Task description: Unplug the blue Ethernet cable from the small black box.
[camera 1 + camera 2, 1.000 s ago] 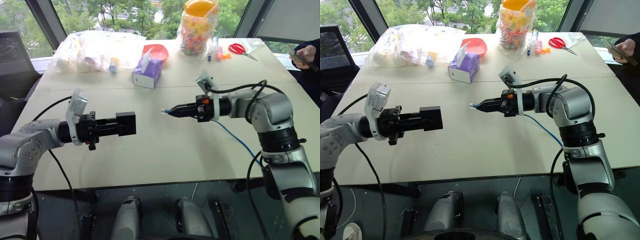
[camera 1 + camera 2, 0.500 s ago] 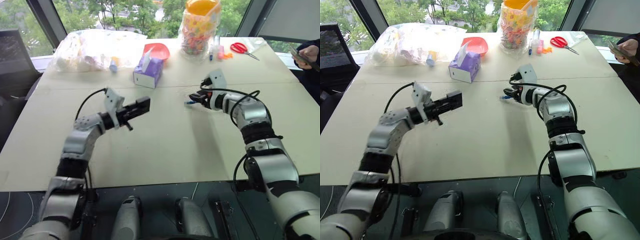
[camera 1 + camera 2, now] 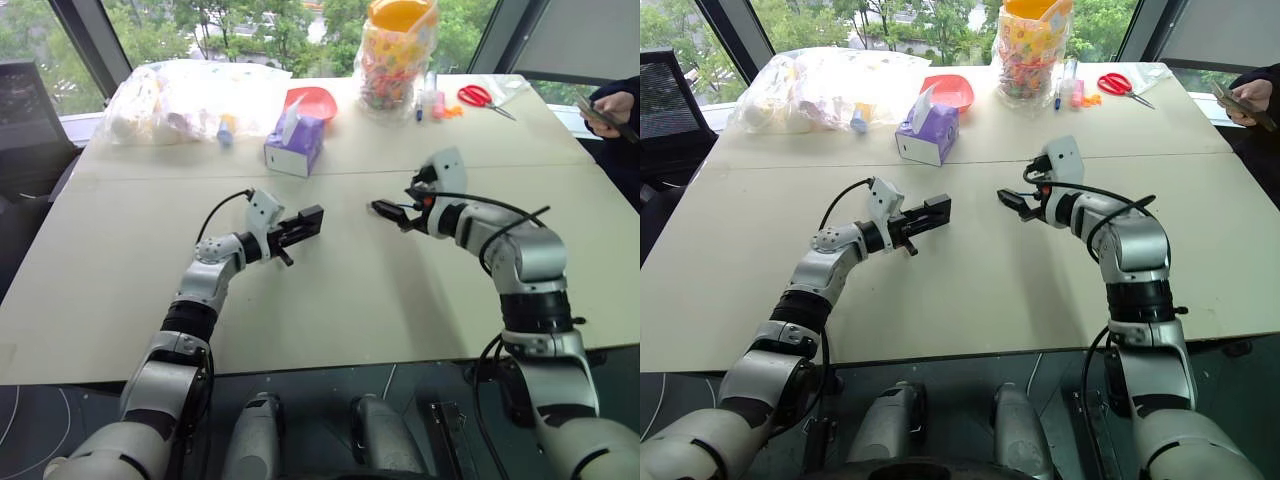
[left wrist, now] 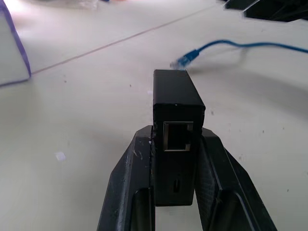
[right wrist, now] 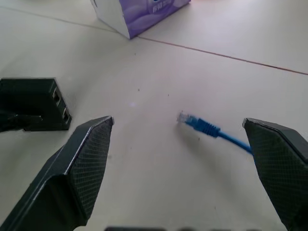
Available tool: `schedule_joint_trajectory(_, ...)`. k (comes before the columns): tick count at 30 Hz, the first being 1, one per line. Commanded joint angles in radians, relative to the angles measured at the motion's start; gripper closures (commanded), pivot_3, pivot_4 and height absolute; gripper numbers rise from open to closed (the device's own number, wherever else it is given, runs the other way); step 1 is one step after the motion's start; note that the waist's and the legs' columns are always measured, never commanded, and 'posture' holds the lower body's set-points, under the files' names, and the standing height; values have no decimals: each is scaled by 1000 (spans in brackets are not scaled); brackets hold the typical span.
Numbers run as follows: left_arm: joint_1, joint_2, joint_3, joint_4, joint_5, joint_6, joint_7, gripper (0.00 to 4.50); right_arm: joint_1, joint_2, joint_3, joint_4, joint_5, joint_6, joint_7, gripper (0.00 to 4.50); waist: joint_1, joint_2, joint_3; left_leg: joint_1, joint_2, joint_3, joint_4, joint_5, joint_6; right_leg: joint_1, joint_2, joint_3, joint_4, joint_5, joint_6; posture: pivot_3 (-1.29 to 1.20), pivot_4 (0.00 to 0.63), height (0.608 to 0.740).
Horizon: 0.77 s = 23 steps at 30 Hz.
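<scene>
- Pale tabletop (image 3: pixel 330 320) by a window wall; clutter at the far edge: purple tissue box (image 3: pixel 294 147), red bowl (image 3: pixel 312 101), clear plastic bags (image 3: pixel 175 100), bag of bright trinkets (image 3: pixel 398 55), red-handled scissors (image 3: pixel 478 98).
- Left gripper (image 4: pixel 175 159): jaws closed tight on the small black box (image 4: pixel 176 113), one finger on each flat side. Its port faces the wrist camera and is empty.
- Right gripper (image 5: pixel 185 163): jaws spread wide, nothing between them. It hangs just over the table.
- Blue Ethernet cable (image 5: pixel 224 135): plug end lies loose on the tabletop between the two grippers, apart from the box, touching neither. The cord trails off under the right arm.
- Judgement: unplugging looks complete; the plug is out and released.
- Handling, cable: light and limp; it will flop and drag wherever the cord pulls. Best taken at the stiff plug body, not the cord. The clear latch tab looks thin and likely snaps if bent hard.
- Handling, box: small, rigid, matte, probably light. A side grip on its flat faces seems secure; it could pivot if only a corner is held.
</scene>
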Motion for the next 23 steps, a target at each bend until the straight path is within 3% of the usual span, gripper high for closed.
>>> schedule_joint_trajectory(1, -9, 22, 16, 33, 13, -2, -9, 2586, 13, -13, -15, -150, 31, 60, -18, 0, -3, 0, 0, 0, 0, 0, 0, 0, 0, 0, 0, 0, 0, 0, 0, 0, 150, 735)
schedule_joint_trajectory(5, 2, 43, 21, 16, 12, -6, -25, 755, 24, -24, -19, -205, 60, 106, -10, 0, 0, 0, 0, 1, 0, 0, 1, 0, 0, 0, 0, 0, 0, 0, -1, 0, 150, 735)
schedule_joint_trajectory(7, 30, 78, 42, -83, -35, 81, -59, 27, 42, -64, -11, -251, 92, 132, 36, 0, 0, 0, 0, 0, 0, 0, 2, 0, 0, 0, 0, 0, 0, 0, -1, 0, 150, 735)
schedule_joint_trajectory(10, 98, 152, 61, -275, -88, 215, -95, 27, 76, -110, 6, -308, 134, 155, 91, 0, -1, 0, 0, -1, 0, 0, 1, -1, 1, 0, 0, 0, 0, 0, -1, 0, 150, 735)
schedule_joint_trajectory(14, 145, 189, 88, -391, -127, 301, -88, 27, 85, -122, 11, -318, 151, 160, 98, 0, -1, 0, 0, 0, 0, 0, 1, -1, 2, 0, 0, 0, 0, -1, -1, 0, 150, 735)
schedule_joint_trajectory(18, 291, 302, 176, -702, -274, 522, -103, 27, 125, -172, -7, -362, 209, 193, 153, 0, -6, 0, 0, 0, 1, 0, 4, -1, 2, 2, -1, 0, 0, -2, -4, 0, 150, 735)
schedule_joint_trajectory(23, 357, 357, 210, -831, -348, 630, -80, 27, 141, -229, -5, -369, 241, 185, 191, 0, 3, 0, 0, 0, 1, 0, 6, -2, 3, 3, -1, 0, 0, -3, -5, 0, 150, 735)
